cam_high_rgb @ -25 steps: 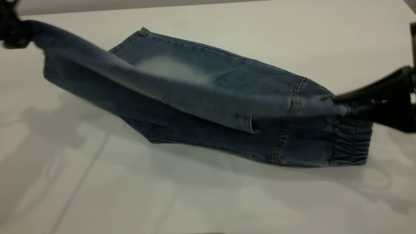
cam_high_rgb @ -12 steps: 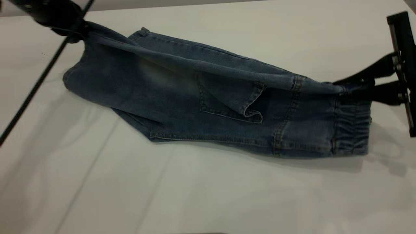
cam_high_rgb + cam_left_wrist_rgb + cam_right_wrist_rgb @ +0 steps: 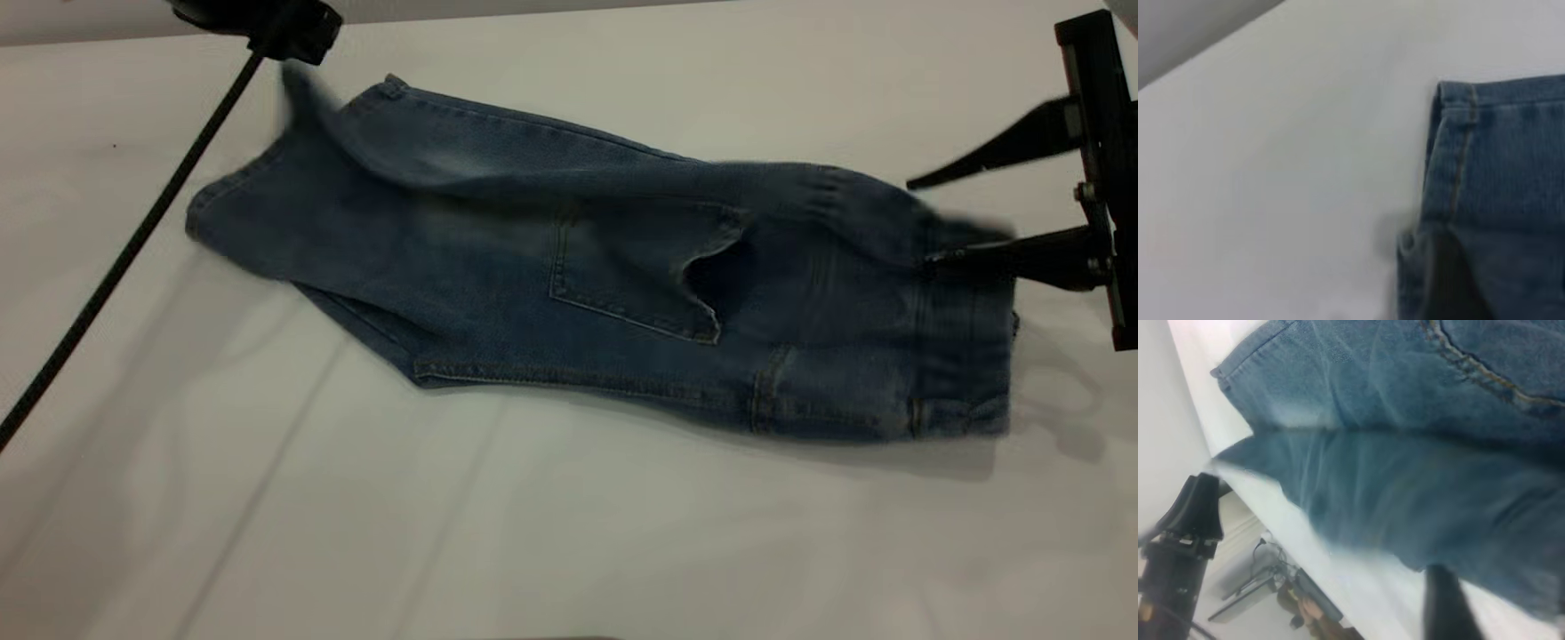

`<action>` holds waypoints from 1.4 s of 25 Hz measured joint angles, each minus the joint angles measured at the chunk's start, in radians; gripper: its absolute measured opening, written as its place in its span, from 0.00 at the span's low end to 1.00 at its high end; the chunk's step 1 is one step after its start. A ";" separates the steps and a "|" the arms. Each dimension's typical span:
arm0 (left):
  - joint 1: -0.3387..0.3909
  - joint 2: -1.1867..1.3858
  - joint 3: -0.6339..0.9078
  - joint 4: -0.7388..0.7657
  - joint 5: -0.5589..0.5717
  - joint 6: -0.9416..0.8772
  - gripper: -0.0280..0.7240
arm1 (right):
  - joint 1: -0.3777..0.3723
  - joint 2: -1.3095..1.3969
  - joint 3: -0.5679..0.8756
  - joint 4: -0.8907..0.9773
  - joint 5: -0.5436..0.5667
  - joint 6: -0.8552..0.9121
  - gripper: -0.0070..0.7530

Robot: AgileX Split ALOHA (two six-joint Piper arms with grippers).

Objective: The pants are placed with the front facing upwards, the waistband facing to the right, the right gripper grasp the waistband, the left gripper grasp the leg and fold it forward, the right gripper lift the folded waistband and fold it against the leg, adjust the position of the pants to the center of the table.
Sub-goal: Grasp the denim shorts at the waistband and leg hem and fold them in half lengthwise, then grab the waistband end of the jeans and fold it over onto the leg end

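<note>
The blue denim pants (image 3: 578, 293) lie folded lengthwise on the white table (image 3: 622, 551), patch pocket up, legs to the left. The gathered waistband (image 3: 965, 356) is at the right end. My right gripper (image 3: 920, 222) hovers just over the waistband's far corner, open, with nothing between its two spread fingers; one dark finger (image 3: 1445, 607) shows above the denim (image 3: 1418, 493). My left gripper (image 3: 267, 22) is at the far left, right above the raised, blurred leg corner (image 3: 298, 89). The left wrist view shows the leg hem (image 3: 1458, 147) close by.
The left arm's black cable (image 3: 133, 240) runs slantwise down to the left edge over the table. The right arm's black bracket (image 3: 1102, 133) stands at the right edge. Bare tabletop lies in front of the pants.
The right gripper has opened and the waistband corner has dropped; the taut fold has gone slack onto the pants. The left gripper has moved right and farther back, with the leg corner trailing below it.
</note>
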 joint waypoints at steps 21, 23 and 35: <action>0.000 0.000 0.000 -0.001 0.073 -0.131 0.65 | -0.001 0.000 0.116 -0.389 -0.148 0.081 0.77; 0.000 0.000 0.000 -0.001 0.074 -0.132 0.65 | -0.001 0.000 0.117 -0.330 -0.186 0.027 0.77; 0.000 0.000 0.000 -0.001 0.074 -0.132 0.65 | -0.001 0.052 0.107 -0.022 -0.182 -0.221 0.74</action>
